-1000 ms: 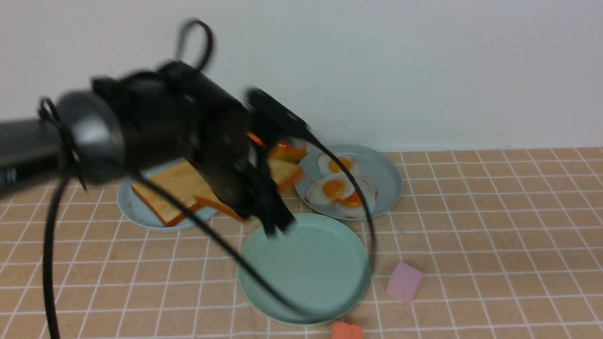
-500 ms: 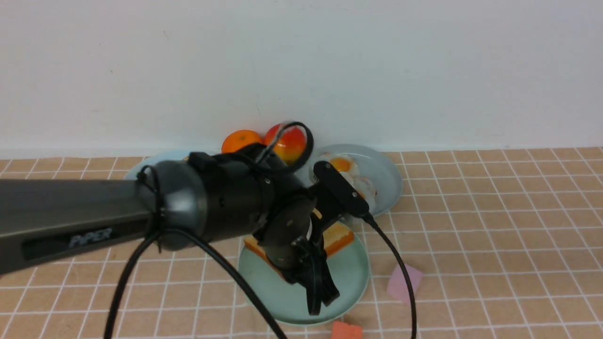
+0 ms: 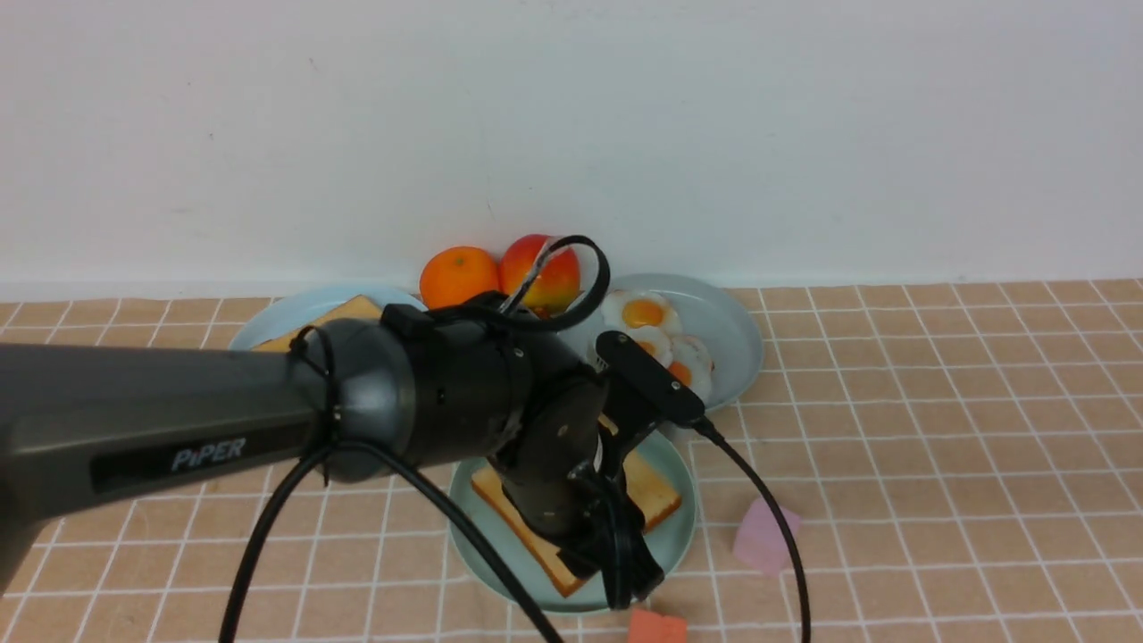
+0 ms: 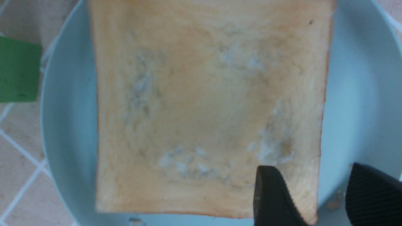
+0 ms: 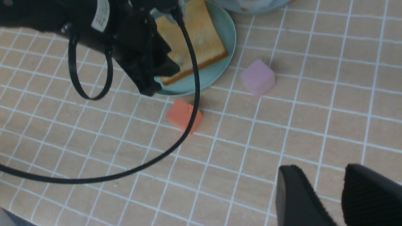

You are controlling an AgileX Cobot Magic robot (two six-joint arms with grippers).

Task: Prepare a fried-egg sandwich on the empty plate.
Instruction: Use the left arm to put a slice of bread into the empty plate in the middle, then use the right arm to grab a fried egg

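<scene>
One golden toast slice [image 3: 656,493] lies flat on the mint-green plate [image 3: 674,545]; it also fills the left wrist view [image 4: 207,110] on that plate [image 4: 361,94]. My left gripper [image 3: 629,585] is open at the plate's near edge. In the left wrist view [image 4: 317,197] one finger is over the toast's corner and the other over bare plate. More toast [image 3: 339,313] is on the sky-blue plate [image 3: 268,326], mostly hidden by my arm. Fried eggs [image 3: 647,314] lie on the grey-blue plate [image 3: 741,344]. My right gripper [image 5: 333,191] is open and empty over bare table.
An orange [image 3: 458,275] and a red-yellow fruit [image 3: 536,268] sit at the wall. A pink cube [image 3: 763,536] and an orange-red cube [image 3: 656,628] lie by the mint plate. A green block [image 4: 19,69] lies beside that plate. My left arm's cable hangs low.
My left arm carried a toast slice from the sky-blue plate over to the mint-green plate. The slice now lies flat there, and the gripper has opened at the plate's near edge.
</scene>
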